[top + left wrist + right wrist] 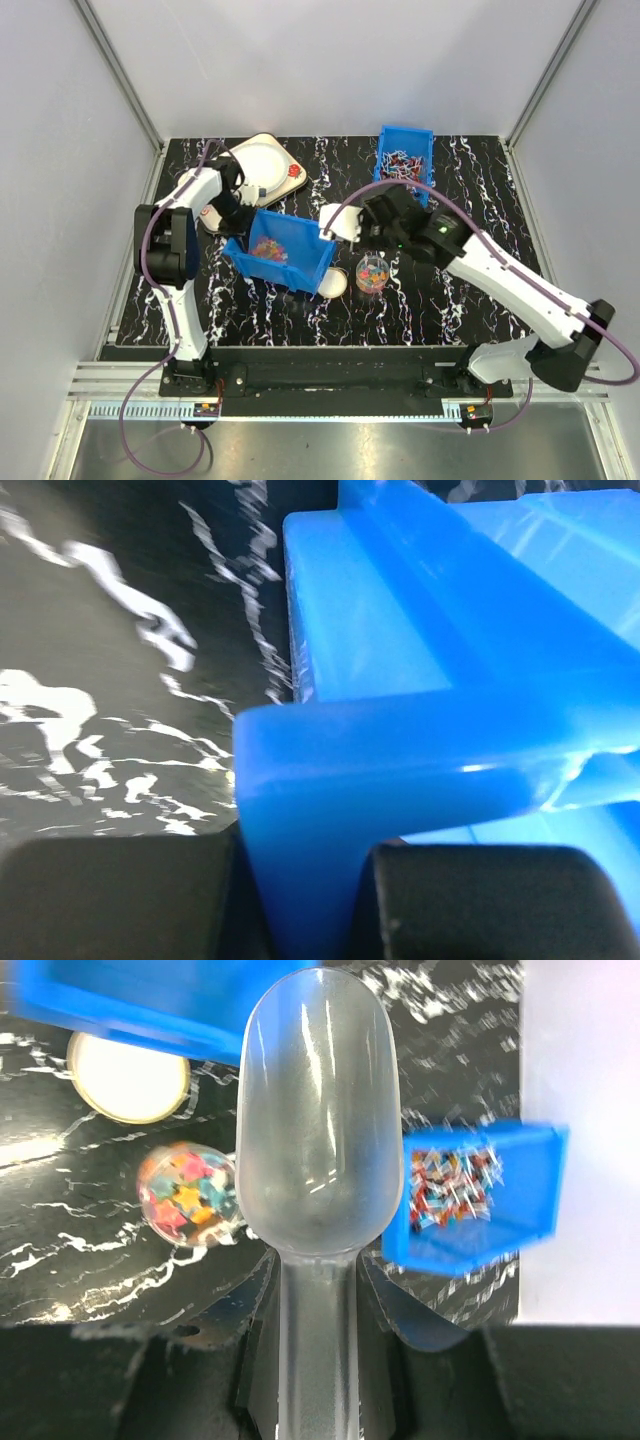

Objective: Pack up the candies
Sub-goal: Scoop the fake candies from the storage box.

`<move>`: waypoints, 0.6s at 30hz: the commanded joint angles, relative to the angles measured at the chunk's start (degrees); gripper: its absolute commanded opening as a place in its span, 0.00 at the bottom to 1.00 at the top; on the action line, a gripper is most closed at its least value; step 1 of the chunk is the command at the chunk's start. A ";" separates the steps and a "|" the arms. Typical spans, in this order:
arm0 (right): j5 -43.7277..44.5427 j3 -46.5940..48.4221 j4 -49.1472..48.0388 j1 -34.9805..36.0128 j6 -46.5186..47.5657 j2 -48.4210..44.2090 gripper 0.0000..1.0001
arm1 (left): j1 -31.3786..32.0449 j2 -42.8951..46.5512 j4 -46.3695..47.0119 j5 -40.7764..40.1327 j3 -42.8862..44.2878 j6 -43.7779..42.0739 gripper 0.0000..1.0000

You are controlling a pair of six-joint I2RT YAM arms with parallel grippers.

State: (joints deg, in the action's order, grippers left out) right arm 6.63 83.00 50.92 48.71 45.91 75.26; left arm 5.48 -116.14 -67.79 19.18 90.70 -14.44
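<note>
Candies (268,248): a loose heap in the central blue bin (300,268), and more in a small clear jar (372,273) just right of the bin's near corner. Cream lid (333,283) lies between them, at the bin's near edge. Left pincer (305,880) is clamped on the bin's rim at its left corner; the bin looks tipped, but the view leaves this unsure. Right pincer (318,1310) is closed on a clear scoop (315,1130), over the bin's right corner. Open desk (250,315) along the near side.

Candies (268,248) lie in the bin (292,273) — jar (372,272) just right.
</note>
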 commanded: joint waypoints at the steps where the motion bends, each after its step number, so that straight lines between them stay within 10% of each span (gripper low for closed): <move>1: 2.59 1.72 1.73 4.55 3.39 5.15 0.00 | 2.08 4.51 4.42 -3.45 -0.17 5.12 0.00; 18: 4.18 12.71 5.77 6.66 12.09 26.50 0.00 | 5.34 6.45 6.18 -0.63 -2.01 6.17 0.00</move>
State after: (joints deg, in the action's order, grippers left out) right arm 9.30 92.18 55.61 55.11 54.48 98.19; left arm 10.79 -114.26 -61.23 15.75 88.60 -9.06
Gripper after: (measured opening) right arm 0.349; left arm 0.111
